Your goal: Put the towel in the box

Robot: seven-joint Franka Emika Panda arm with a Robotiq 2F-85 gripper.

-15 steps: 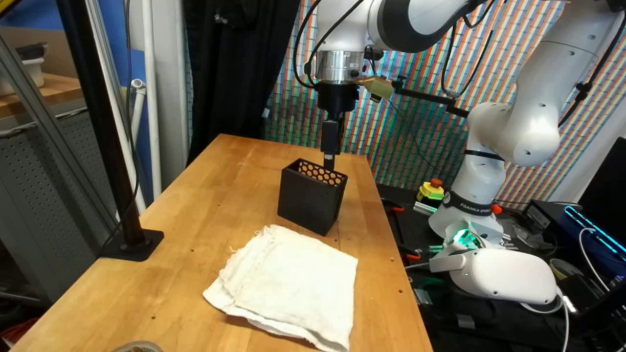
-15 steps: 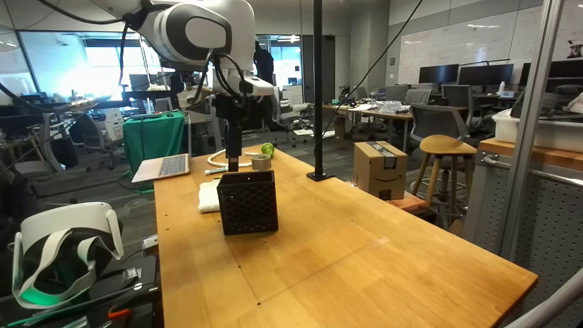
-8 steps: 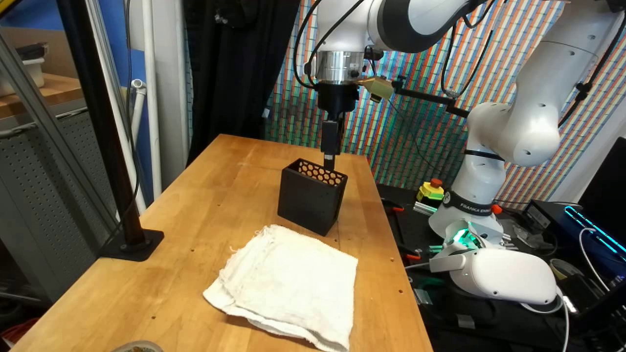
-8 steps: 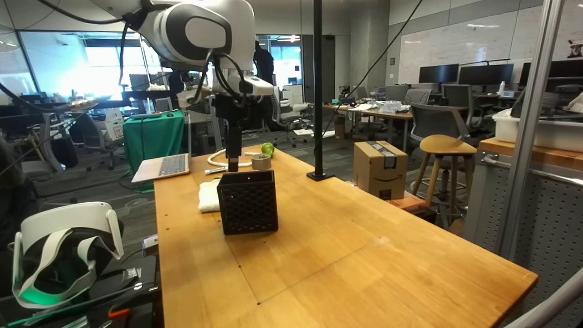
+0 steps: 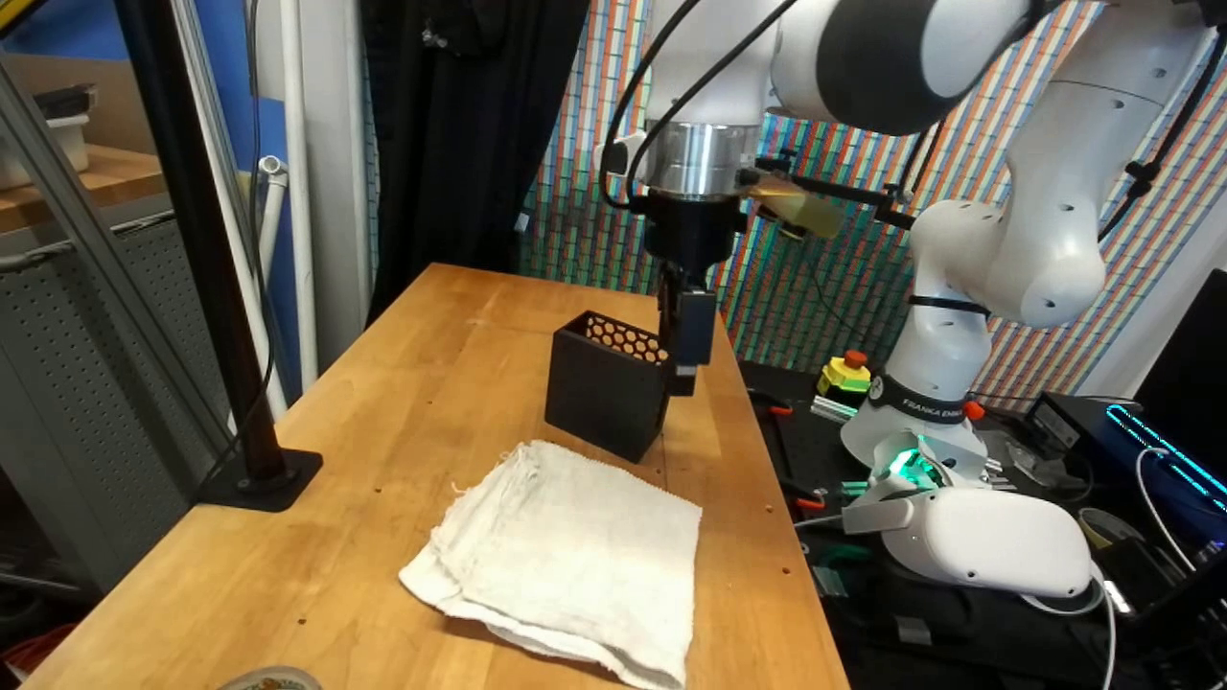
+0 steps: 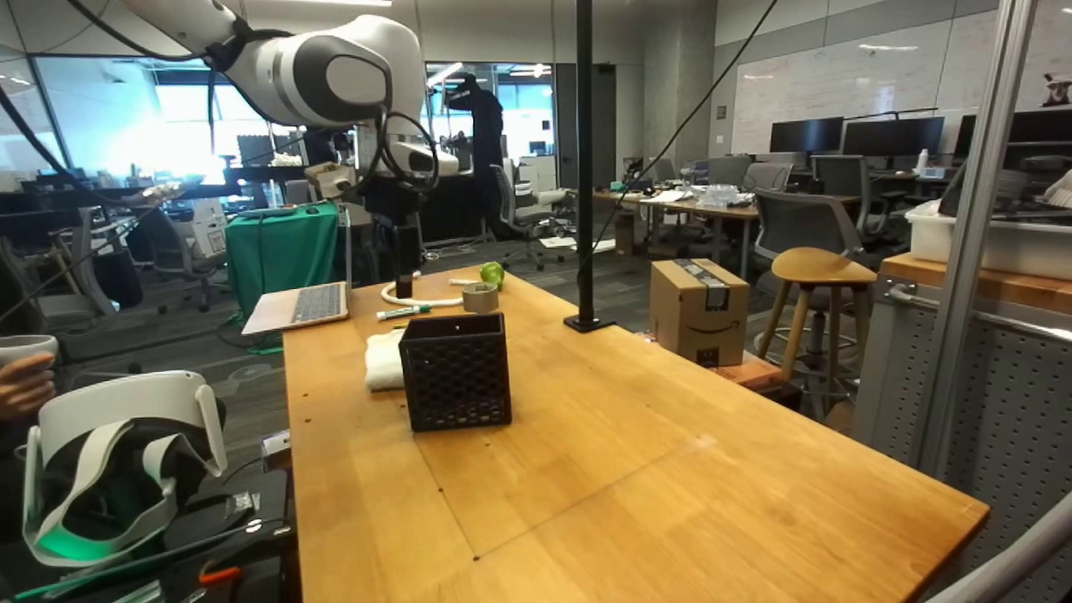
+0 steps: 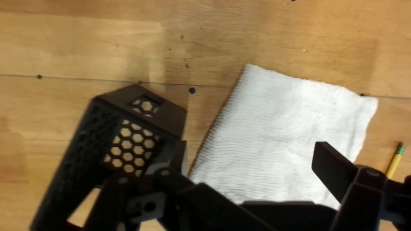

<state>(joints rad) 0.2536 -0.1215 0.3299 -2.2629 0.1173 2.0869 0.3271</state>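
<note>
A white towel [image 5: 566, 556] lies folded flat on the wooden table, with its edge partly behind the box in an exterior view [image 6: 383, 362]. The black box [image 5: 606, 388] stands upright beside it, open at the top, its honeycomb-holed face turned toward the camera in an exterior view [image 6: 459, 381]. My gripper [image 7: 250, 157] is open, nothing between its fingers. In the wrist view the towel [image 7: 273, 134] shows between and beyond the fingers, and the box [image 7: 168, 117] is close by the left finger. In an exterior view the gripper [image 5: 681, 379] overlaps the box's right corner; contact there cannot be told.
A pencil [image 7: 396, 160] lies past the towel. Farther down the table are a marker [image 6: 404, 312], a tape roll [image 6: 480, 298], a green round object [image 6: 492, 274], a white cable and a laptop [image 6: 318, 303]. A black post [image 6: 584, 167] rises at the table's edge.
My gripper has swung from behind the box toward the towel side, and its fingers have turned. Box and towel stay put. A hand with a cup has appeared at an exterior view's left edge.
</note>
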